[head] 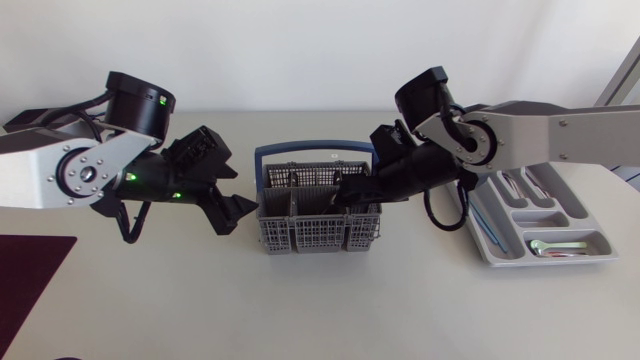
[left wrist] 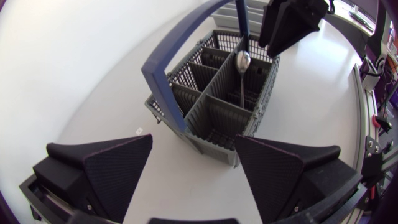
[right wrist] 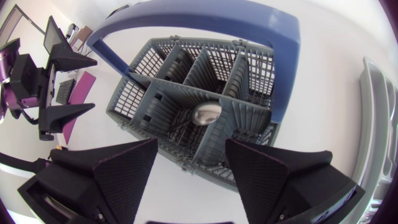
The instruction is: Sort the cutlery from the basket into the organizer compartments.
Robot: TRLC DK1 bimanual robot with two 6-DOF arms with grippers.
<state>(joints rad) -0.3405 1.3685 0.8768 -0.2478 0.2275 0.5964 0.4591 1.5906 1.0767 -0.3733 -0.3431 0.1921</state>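
The grey cutlery basket with a blue handle stands mid-table. One metal spoon stands in it, bowl up, in a compartment on the side toward my right arm. My right gripper hangs open just above that side; in its wrist view the spoon's bowl lies ahead of its gripper, untouched. My left gripper sits open beside the basket's left wall, with nothing between its fingers. The grey organizer lies at the right with cutlery in its compartments.
A dark purple mat lies at the table's front left corner. In the organizer, colour-handled pieces fill the front compartment and metal pieces lie in the long ones. The organizer's rim shows beside the basket.
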